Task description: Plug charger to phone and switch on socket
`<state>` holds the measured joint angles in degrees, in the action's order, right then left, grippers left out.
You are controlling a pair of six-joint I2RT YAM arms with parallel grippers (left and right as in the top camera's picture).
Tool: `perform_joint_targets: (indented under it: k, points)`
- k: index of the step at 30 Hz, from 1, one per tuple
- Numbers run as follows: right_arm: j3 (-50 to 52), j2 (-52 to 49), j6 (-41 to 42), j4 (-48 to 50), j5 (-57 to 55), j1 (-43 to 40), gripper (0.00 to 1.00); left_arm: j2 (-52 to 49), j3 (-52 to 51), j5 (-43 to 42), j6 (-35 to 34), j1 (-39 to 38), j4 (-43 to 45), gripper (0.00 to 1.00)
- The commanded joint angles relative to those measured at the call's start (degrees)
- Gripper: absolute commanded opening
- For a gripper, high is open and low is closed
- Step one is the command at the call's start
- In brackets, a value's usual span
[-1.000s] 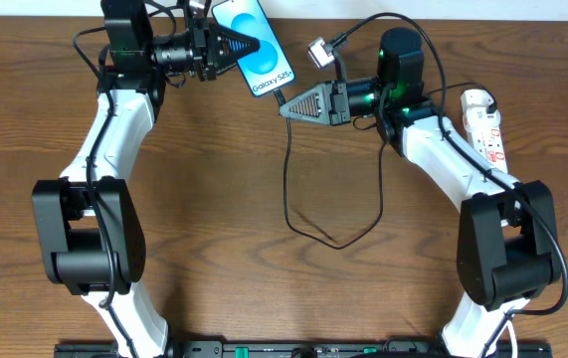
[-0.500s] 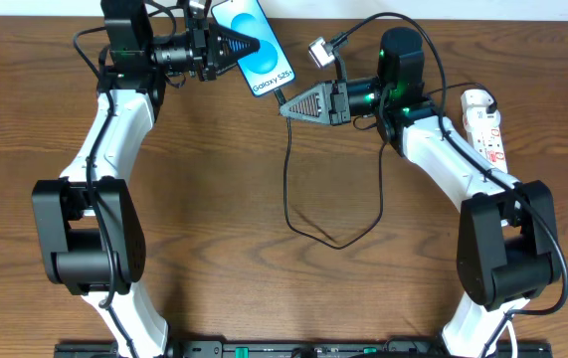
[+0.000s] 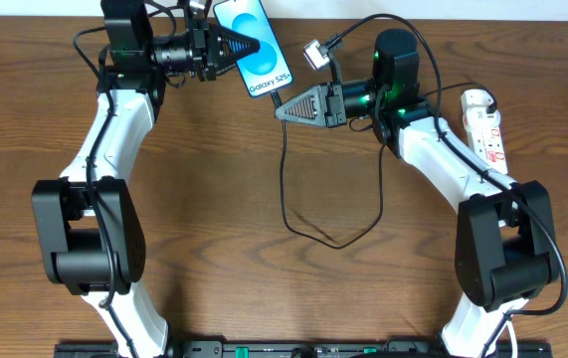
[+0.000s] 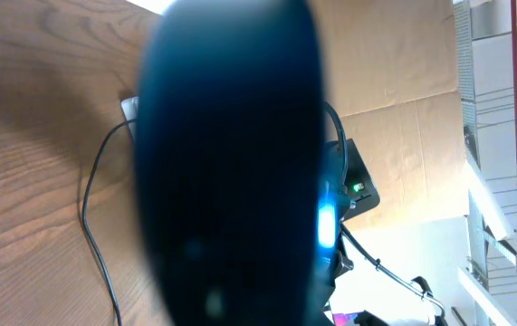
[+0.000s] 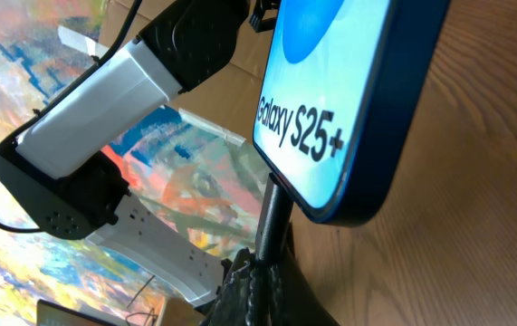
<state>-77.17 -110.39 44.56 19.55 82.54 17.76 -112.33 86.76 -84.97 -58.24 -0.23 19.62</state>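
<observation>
**Plugging in at the phone's bottom edge**

You are working the first step: getting the charger [image 3: 284,179] into the phone [image 3: 267,72]. The socket [image 3: 486,124] is lying well apart at the right edge of the desk [image 3: 214,219], and nothing is reaching for its switch.

Your left tool [image 3: 247,45] is clenched on the phone, holding it at the far side of the desk with the bright screen facing up. Your right tool [image 3: 282,109] is clenched on the charger just behind its plug tip [image 5: 272,213]. In the right wrist view the tip is meeting the phone's lower edge. Whether it is fully seated, you cannot tell from here.

Next, you are probably looking at a short, straight push along the phone's length, with the left tool bracing against it. Then comes releasing the charger and reaching for the socket switch.
</observation>
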Motion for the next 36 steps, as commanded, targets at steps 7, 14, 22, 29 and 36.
perform_joint_targets:
  k: [7,14,22,29,36]
  points:
    - [-0.79,0.24,-0.22,0.83,-4.39,1.46,0.01,0.46,0.68,-5.03,1.62,-1.9,0.17,0.08]
    - [-0.79,0.24,-0.26,0.83,-4.42,1.4,0.01,0.46,0.68,-5.03,1.62,-1.9,0.17,0.07]
    - [-0.79,0.24,-0.26,0.81,-3.1,-0.02,0.26,0.46,0.68,-5.03,1.6,-1.84,0.17,0.07]
    - [-0.79,0.24,-0.46,0.81,-1.31,-1.42,0.4,0.46,0.68,-5.01,1.62,-1.2,0.17,0.07]
    - [-0.79,0.24,-0.44,0.81,-1.38,-3.69,0.61,0.46,0.61,-5.03,3.1,-1.03,0.17,0.08]
